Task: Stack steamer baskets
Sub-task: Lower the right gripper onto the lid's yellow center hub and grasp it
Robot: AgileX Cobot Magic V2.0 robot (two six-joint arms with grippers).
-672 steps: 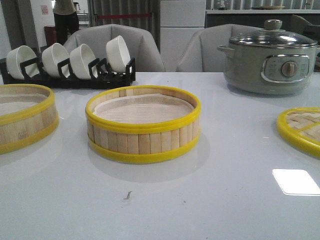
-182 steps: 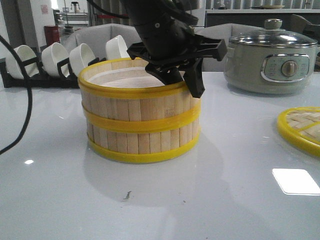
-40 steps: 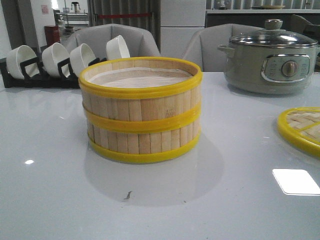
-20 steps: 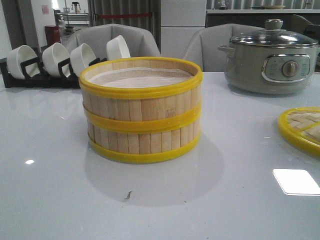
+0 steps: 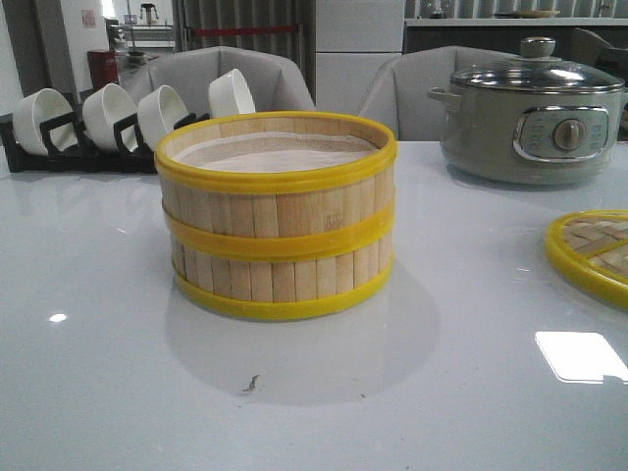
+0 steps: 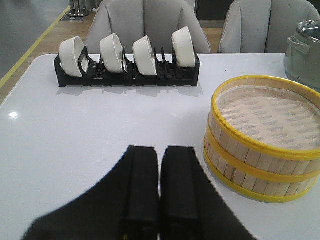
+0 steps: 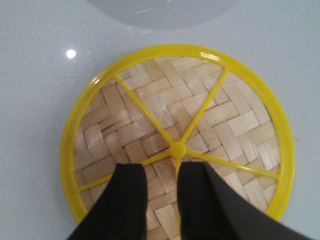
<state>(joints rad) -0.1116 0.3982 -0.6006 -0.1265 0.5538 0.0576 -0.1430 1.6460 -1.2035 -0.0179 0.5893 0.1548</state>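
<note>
Steamer baskets [image 5: 276,216]: two, stacked one on the other at table [image 5: 118,392] centre, rims aligned; stacking judged complete.
Lid [image 7: 176,135]: one, woven bamboo, flat at the right edge, apart from the stack; fitting it may remain.
Left gripper [image 6: 159,192]: fingers pressed together, holding nothing, near-left of the stack.
Right gripper [image 7: 161,195]: fingers slightly parted over the lid; contact possibly none, unclear.
Bowls [image 5: 157,113]: four, in rack [image 5: 128,152], far left.
Electric pot [image 5: 530,113]: one, far right.
</note>
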